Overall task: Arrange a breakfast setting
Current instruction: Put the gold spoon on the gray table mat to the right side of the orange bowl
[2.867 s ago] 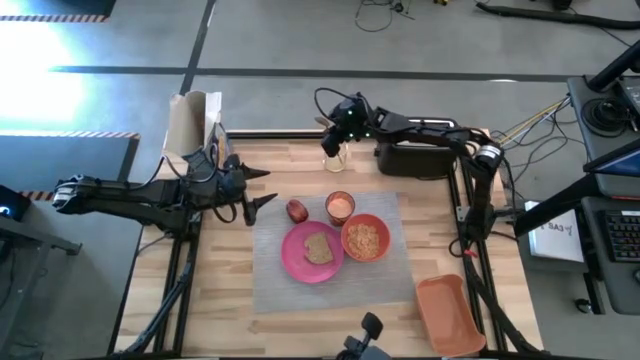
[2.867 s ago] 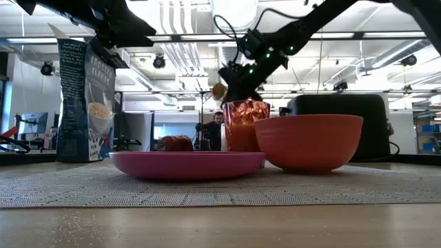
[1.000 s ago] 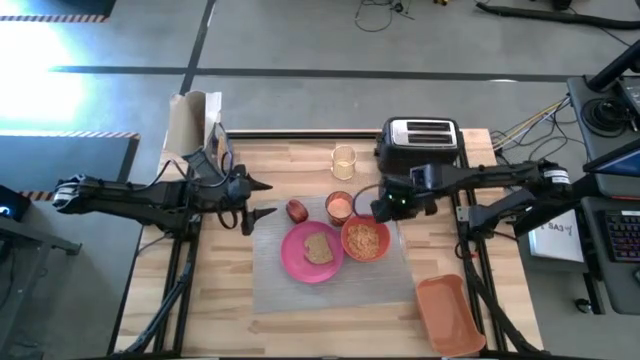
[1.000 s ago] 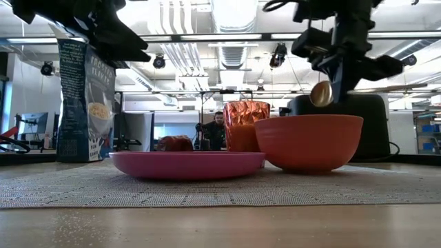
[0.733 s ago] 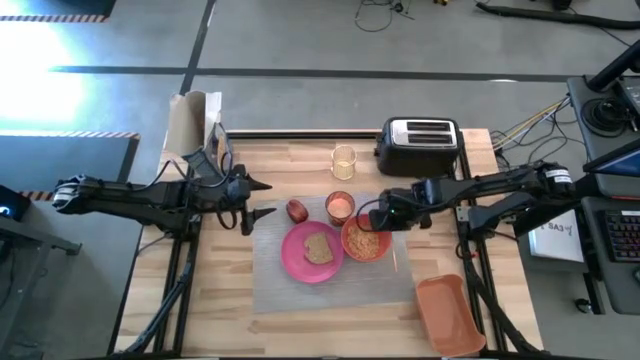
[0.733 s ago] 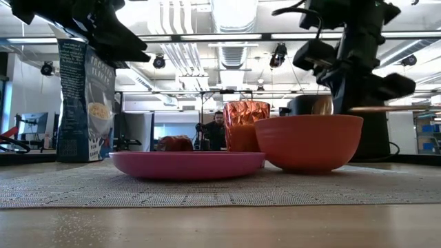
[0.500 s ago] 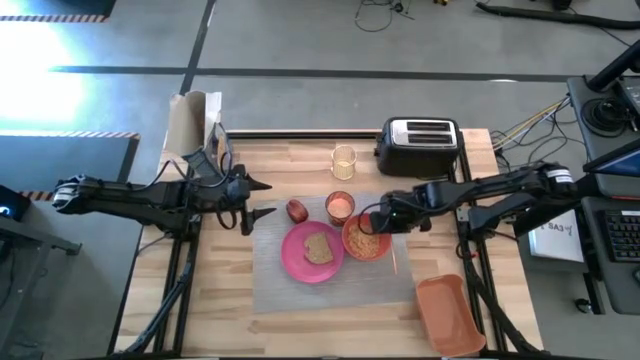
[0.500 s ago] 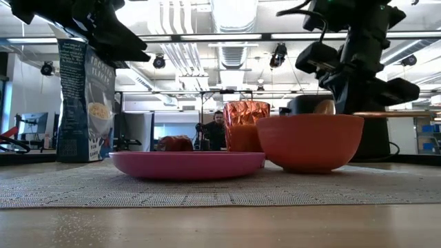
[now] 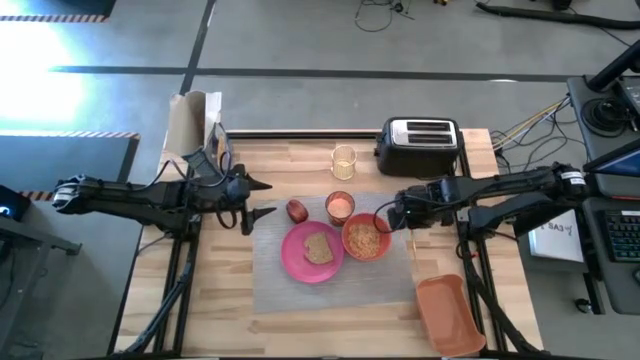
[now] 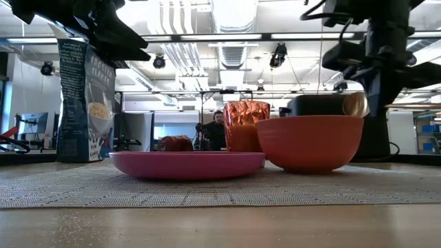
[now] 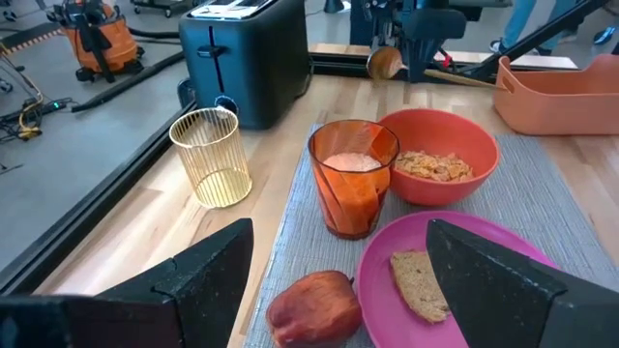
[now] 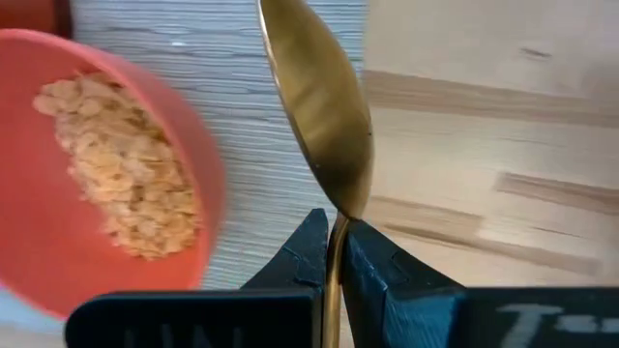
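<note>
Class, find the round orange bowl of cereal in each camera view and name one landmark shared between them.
High: round orange bowl, centre, on the mat.
Low: right of centre.
Left wrist: right of centre, just above mid-height.
Right wrist: picture's left edge.
Landmark: round pink plate, beside the bowl in high, low and left wrist views.

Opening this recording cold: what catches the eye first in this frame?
The right gripper, shut on a gold spoon, hangs just right of the orange bowl of cereal on the grey placemat. Beside the bowl sits the pink plate with toast. The left gripper waits open at the mat's left.
</note>
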Robot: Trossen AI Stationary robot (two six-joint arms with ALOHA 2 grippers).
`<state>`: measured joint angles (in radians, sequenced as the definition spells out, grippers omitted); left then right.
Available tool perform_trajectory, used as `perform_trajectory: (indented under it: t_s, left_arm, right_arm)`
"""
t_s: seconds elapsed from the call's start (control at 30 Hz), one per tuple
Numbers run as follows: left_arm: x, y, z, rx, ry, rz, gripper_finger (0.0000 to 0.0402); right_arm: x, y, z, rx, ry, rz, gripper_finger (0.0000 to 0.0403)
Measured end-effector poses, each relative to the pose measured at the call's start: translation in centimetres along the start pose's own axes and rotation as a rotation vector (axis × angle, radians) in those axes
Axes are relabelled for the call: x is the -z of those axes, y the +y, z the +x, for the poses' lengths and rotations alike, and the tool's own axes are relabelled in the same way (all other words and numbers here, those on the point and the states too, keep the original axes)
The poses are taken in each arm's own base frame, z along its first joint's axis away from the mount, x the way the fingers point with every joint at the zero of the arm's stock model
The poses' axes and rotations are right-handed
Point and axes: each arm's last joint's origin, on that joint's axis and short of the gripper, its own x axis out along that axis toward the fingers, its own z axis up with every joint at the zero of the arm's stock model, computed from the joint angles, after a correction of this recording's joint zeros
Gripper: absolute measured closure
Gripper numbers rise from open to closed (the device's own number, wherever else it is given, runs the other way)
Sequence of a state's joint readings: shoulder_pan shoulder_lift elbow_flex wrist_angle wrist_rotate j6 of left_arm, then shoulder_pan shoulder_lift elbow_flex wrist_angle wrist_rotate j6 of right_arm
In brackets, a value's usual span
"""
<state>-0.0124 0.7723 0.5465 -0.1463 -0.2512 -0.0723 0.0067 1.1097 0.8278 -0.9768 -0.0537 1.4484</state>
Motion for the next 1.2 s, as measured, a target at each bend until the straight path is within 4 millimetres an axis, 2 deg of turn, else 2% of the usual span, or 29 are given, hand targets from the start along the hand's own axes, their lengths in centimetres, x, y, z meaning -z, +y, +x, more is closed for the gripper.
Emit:
perform_trajectory:
  t_s: [0.2, 0.33, 0.53, 0.73, 0.9, 1.2]
  left_arm:
    - [0.0, 0.0, 0.0, 0.0, 0.002, 0.0, 0.0111]
    - [0.1, 0.0, 0.2, 0.0, 0.01, 0.002, 0.0111]
    - [0.1, 0.0, 0.2, 0.0, 0.011, -0.005, 0.0111]
    - [0.1, 0.0, 0.2, 0.0, 0.011, -0.005, 0.0111]
    - [0.1, -0.1, 0.2, 0.006, 0.012, -0.015, 0.0111]
    - [0.1, -0.1, 0.2, 0.007, 0.008, -0.018, 0.0111]
  right_arm:
    - [0.1, -0.5, 0.4, -0.052, -0.007, 0.03, 0.0394]
    - [0.0, -0.7, 1.9, -0.028, -0.003, 0.04, 0.0394]
    - [-0.1, -0.1, 4.1, -0.149, 0.018, 0.026, 0.0394]
    - [-0.1, -0.8, 6.2, -0.158, 0.017, 0.031, 0.0394]
    - [-0.2, -0.3, 7.5, -0.28, 0.004, 0.022, 0.0394]
    - [-0.5, 0.7, 9.5, -0.371, -0.013, -0.016, 0.0394]
